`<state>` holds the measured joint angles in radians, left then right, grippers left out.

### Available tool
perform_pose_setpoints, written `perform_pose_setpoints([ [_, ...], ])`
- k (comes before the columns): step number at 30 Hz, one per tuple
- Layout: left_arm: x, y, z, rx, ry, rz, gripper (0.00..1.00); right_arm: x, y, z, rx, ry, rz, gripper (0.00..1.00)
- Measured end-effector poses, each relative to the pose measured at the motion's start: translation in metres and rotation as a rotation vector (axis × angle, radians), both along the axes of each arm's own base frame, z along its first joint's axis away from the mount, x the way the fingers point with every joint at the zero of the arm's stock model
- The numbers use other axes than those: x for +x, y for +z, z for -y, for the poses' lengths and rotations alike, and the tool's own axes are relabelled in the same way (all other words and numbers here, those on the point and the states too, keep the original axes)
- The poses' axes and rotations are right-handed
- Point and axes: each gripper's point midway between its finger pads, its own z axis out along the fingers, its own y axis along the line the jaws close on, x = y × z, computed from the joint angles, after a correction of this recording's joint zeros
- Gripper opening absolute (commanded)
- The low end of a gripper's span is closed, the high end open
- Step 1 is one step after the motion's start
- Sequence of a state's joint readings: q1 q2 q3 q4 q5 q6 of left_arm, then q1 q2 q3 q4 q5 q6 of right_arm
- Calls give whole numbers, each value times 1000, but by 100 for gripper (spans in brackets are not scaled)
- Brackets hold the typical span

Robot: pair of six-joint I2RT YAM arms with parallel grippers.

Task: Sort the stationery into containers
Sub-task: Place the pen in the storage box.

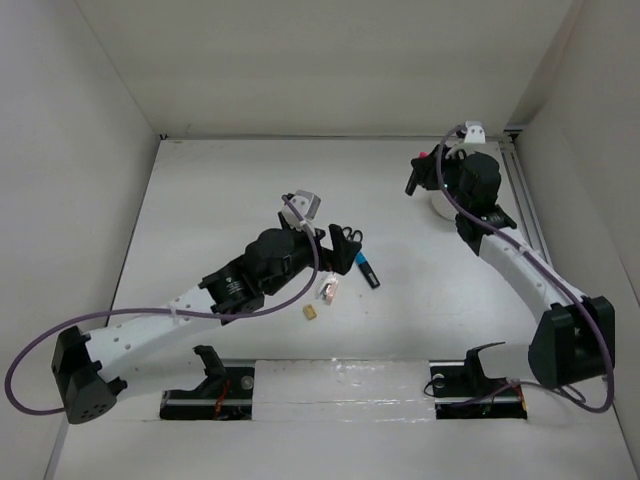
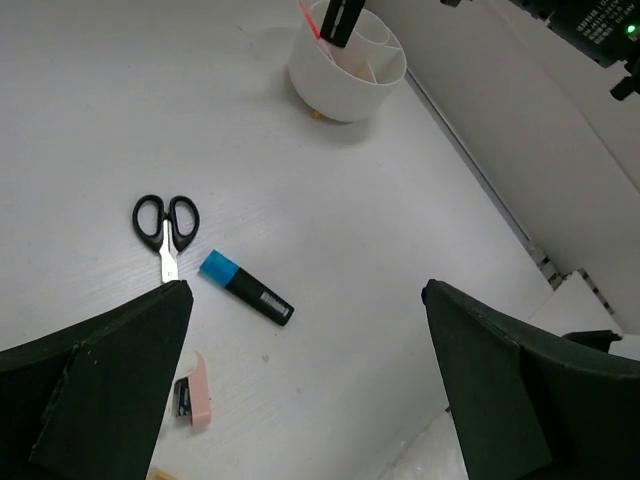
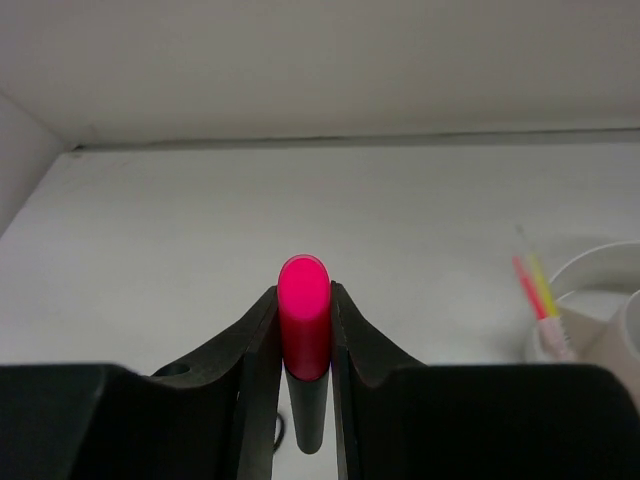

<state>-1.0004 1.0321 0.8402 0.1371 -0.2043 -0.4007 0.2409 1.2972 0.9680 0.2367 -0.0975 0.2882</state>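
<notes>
My right gripper (image 3: pixel 304 300) is shut on a black marker with a pink cap (image 3: pixel 304 320), held upright; in the top view the gripper (image 1: pixel 418 170) is just left of the round white tub (image 1: pixel 440 208). The tub (image 3: pixel 600 290) holds a thin red pen and a pale yellow stick (image 3: pixel 540 290). My left gripper (image 2: pixel 305 380) is open and empty above the table. Black-handled scissors (image 2: pixel 165 225), a blue-capped black marker (image 2: pixel 245 288) and a pink stapler (image 2: pixel 198 392) lie below it. A small yellow eraser (image 1: pixel 311 313) lies nearby.
White walls close in the table on the left, back and right. A metal rail (image 1: pixel 525 200) runs along the right wall beside the tub. The tub also shows in the left wrist view (image 2: pixel 347 70), far from the loose items.
</notes>
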Motion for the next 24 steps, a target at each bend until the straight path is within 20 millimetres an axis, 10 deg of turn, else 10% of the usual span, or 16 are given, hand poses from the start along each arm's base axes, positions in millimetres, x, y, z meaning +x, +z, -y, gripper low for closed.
perform_pose_setpoints([
  [15, -28, -24, -56, -13, 120, -185, 100, 108, -20, 123, -137, -430, -1, 0],
  [24, -30, -29, -57, -8, 123, -201, 100, 130, -47, 139, -164, -492, -44, 0],
])
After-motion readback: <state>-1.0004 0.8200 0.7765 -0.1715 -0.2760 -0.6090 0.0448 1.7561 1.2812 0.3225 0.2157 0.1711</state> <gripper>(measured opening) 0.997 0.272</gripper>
